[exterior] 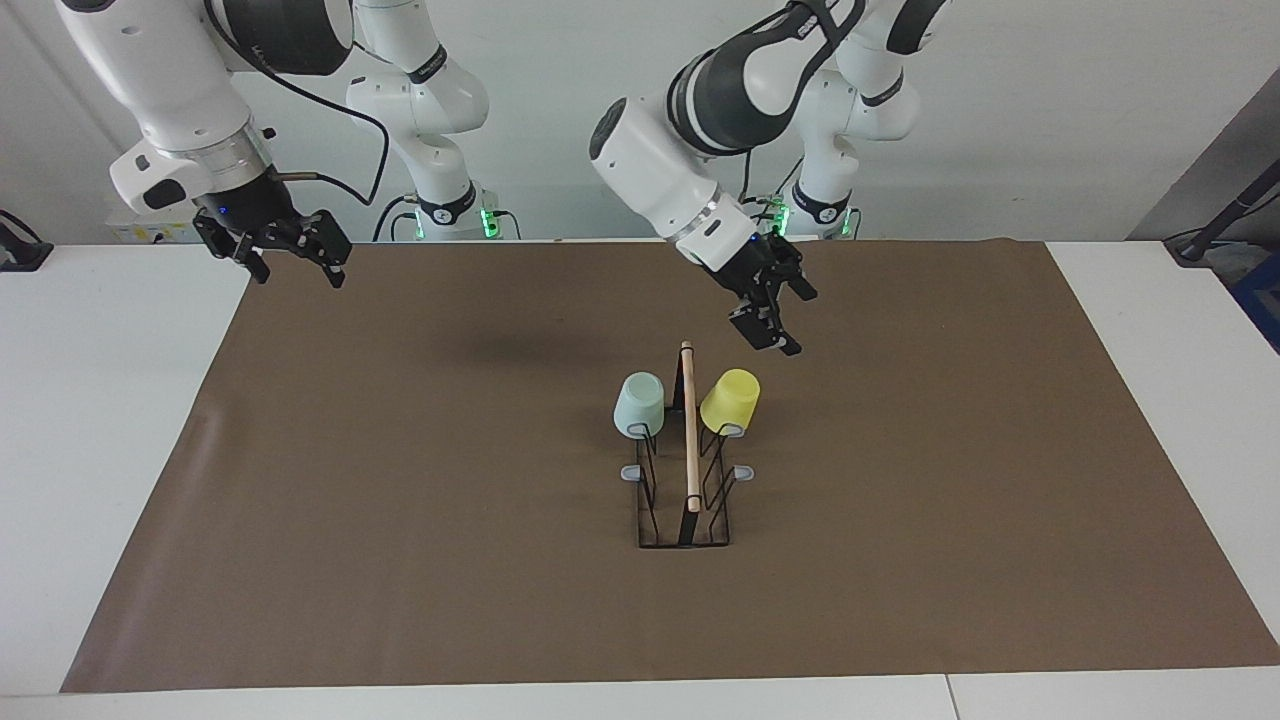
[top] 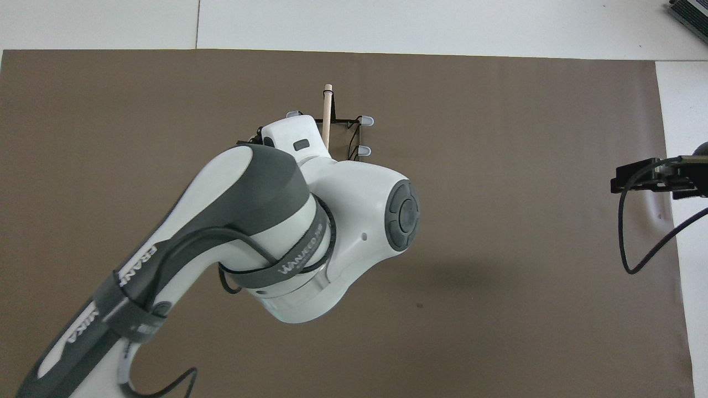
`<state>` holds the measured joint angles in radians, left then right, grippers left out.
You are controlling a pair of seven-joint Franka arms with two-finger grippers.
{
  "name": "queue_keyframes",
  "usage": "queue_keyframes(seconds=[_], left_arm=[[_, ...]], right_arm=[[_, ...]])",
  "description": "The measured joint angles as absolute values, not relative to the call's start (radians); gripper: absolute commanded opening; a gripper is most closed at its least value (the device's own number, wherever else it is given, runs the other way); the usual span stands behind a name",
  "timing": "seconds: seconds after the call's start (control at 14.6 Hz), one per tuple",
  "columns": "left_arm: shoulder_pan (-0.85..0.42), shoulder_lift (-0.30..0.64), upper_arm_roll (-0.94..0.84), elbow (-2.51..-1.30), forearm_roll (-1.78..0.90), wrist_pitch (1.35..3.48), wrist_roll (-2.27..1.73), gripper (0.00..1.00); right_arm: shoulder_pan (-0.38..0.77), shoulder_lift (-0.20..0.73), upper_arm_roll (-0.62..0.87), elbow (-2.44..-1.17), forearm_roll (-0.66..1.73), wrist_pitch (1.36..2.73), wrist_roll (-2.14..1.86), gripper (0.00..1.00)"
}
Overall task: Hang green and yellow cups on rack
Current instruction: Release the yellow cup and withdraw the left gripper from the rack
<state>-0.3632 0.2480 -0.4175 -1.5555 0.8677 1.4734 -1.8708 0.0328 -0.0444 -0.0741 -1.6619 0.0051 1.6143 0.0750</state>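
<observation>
The black wire rack (exterior: 686, 505) with its wooden rod (exterior: 689, 430) stands mid-table. The mint green cup (exterior: 640, 403) and the yellow cup (exterior: 731, 400) hang upside down on prongs, one each side of the rod, at the rack's end nearest the robots. My left gripper (exterior: 786, 320) is open and empty, raised over the mat beside the yellow cup, touching nothing. My right gripper (exterior: 298, 262) is open and empty, waiting over the mat's corner at its own end. In the overhead view my left arm hides both cups and its gripper; part of the rack (top: 354, 135) shows.
A brown mat (exterior: 400, 520) covers most of the white table (exterior: 110, 420). Four bare grey-tipped prongs (exterior: 742, 472) stick out from the rack's sides. My right gripper (top: 636, 179) shows at the overhead view's edge.
</observation>
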Motion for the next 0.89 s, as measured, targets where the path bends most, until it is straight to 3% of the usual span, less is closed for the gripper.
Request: queue_keyframes(seconds=[0.48, 0.89], left_arm=[[-0.353, 0.083, -0.128, -1.638, 0.577, 1.709, -1.286, 1.00], [-0.198, -0.027, -0.089, -1.678, 0.292, 1.751, -0.698, 1.00]], right_arm=[[0.033, -0.044, -0.071, -1.663, -0.028, 1.614, 0.062, 1.00], [0.033, -0.044, -0.071, -1.664, -0.028, 1.614, 0.061, 1.00]])
